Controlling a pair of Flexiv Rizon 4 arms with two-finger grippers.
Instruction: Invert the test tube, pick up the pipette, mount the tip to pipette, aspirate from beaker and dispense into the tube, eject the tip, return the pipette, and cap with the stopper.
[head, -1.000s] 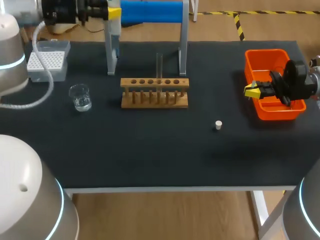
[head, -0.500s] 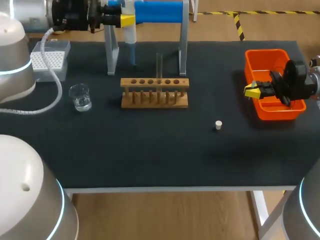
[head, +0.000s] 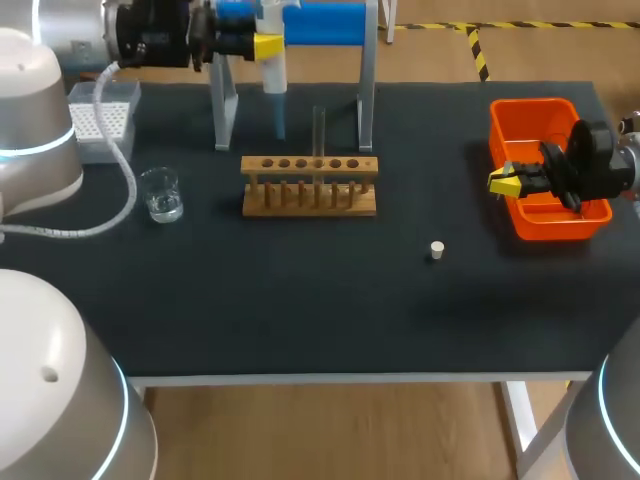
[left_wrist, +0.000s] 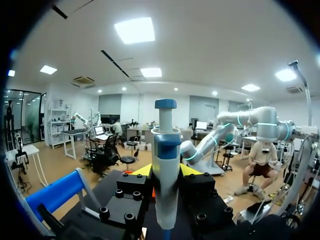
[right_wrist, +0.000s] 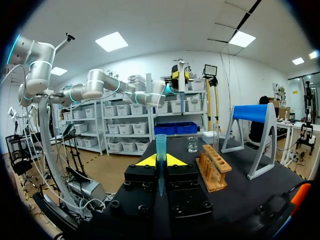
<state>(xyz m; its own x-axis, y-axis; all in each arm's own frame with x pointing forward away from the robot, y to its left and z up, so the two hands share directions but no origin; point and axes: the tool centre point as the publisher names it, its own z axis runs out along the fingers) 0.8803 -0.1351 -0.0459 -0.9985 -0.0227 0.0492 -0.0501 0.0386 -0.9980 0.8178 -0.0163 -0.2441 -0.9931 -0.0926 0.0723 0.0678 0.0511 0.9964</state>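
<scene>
My left gripper (head: 258, 44) is shut on the white and blue pipette (head: 273, 68), which hangs upright in front of the blue stand (head: 318, 24), just behind the wooden rack (head: 310, 186). In the left wrist view the pipette (left_wrist: 165, 175) fills the gap between the fingers. A clear test tube (head: 319, 128) stands upright in the rack. My right gripper (head: 505, 182) hovers over the orange bin (head: 532, 110); in its wrist view it (right_wrist: 160, 161) is shut on a pale blue pipette tip (right_wrist: 160, 150). A beaker (head: 160, 193) stands at the left and a white stopper (head: 437, 249) lies right of centre.
The tip box (head: 97, 122) sits at the back left, partly behind my left arm and its cable. The stand's two metal legs (head: 365, 100) rise just behind the rack. Dark bare table lies between the rack and the front edge.
My left arm has carried the pipette to the right along the stand, from its left leg to near the test tube. The right arm has kept still.
</scene>
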